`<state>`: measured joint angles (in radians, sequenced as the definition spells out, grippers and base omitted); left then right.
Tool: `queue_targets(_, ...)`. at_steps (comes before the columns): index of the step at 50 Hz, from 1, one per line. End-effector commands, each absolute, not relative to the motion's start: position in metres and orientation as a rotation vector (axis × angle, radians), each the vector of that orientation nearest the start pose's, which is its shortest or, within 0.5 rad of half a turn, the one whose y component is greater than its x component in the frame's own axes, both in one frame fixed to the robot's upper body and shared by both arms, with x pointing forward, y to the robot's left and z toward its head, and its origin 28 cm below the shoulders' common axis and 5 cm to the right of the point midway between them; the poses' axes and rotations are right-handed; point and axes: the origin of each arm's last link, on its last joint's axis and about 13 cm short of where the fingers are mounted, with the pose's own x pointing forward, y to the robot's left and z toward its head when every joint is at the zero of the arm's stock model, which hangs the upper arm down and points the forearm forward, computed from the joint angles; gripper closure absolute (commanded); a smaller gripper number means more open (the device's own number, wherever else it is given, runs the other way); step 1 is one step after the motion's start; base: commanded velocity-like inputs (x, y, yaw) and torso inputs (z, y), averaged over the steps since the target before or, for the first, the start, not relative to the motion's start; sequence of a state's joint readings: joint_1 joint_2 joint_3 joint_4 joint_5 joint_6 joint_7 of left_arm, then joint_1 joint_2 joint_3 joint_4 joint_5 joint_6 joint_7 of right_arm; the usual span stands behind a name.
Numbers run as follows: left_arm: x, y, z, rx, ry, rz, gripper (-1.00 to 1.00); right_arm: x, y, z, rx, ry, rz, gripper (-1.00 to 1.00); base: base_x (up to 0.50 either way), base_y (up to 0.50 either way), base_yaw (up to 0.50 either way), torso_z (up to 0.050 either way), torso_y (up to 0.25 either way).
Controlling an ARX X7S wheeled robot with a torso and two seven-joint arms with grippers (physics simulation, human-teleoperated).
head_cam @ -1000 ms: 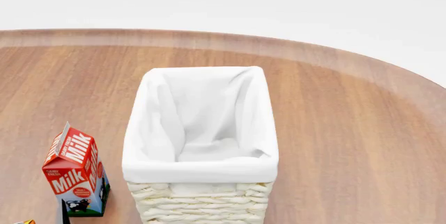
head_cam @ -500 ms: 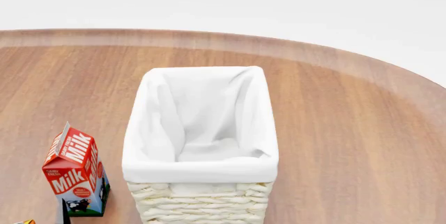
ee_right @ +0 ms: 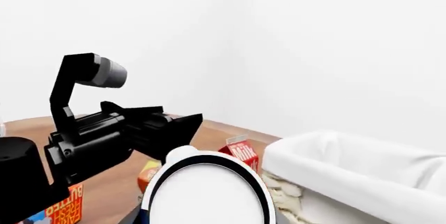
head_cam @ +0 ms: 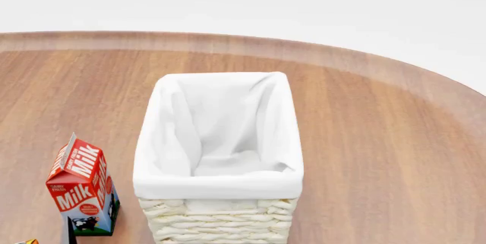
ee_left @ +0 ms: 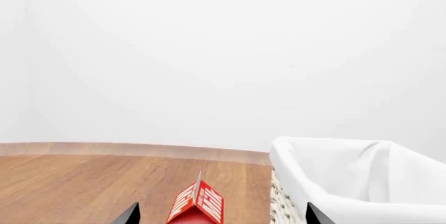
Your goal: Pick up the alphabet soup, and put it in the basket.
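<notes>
The alphabet soup fills the near part of the right wrist view, its white top ringed in black and a strip of blue label at its side. My right gripper is shut on it, and the can hides the fingers. The cream wicker basket with its white lining stands mid-table and holds nothing; it also shows as the basket just beyond the can. My left gripper is open, with dark fingertips either side of the milk carton's ridge. The head view shows neither the can nor the right gripper.
A red milk carton stands left of the basket, also seen as the carton. My black left arm reaches across beside the can. An orange pack and a red-orange box lie low on the wooden table.
</notes>
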<state>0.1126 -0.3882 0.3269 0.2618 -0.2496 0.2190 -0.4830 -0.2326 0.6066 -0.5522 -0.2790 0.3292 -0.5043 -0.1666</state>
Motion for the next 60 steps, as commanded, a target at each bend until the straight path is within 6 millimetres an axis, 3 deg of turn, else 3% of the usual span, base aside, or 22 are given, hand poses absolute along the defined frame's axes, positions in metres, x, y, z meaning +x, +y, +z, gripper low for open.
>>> queue_targets(1,0.176,0.215,0.051,-0.034,-0.247,0.082,-1.00,0.130,-0.111,0.054,0.075,-0.333,0.719,1.00,0.00,0.00,0.00,0.000,0.000)
queue_targets(18,0.177,0.217,0.051,-0.038,-0.248,0.089,-1.00,0.138,-0.112,0.071,0.121,-0.391,0.585,1.00,0.00,0.00,0.00,0.000,0.001)
queue_targets(34,0.177,0.216,0.052,-0.038,-0.249,0.090,-1.00,0.167,-0.109,0.127,0.031,-0.354,0.469,1.00,0.00,0.00,0.00,0.000,0.001)
queue_targets(43,0.177,0.216,0.052,-0.036,-0.247,0.086,-1.00,0.185,-0.104,0.144,-0.013,-0.332,0.462,1.00,0.00,0.00,0.00,0.000,0.000)
queue_targets(60,0.176,0.213,0.051,-0.030,-0.246,0.078,-1.00,0.211,-0.091,0.196,-0.119,-0.336,0.430,1.00,0.00,0.00,0.00,0.000,0.001)
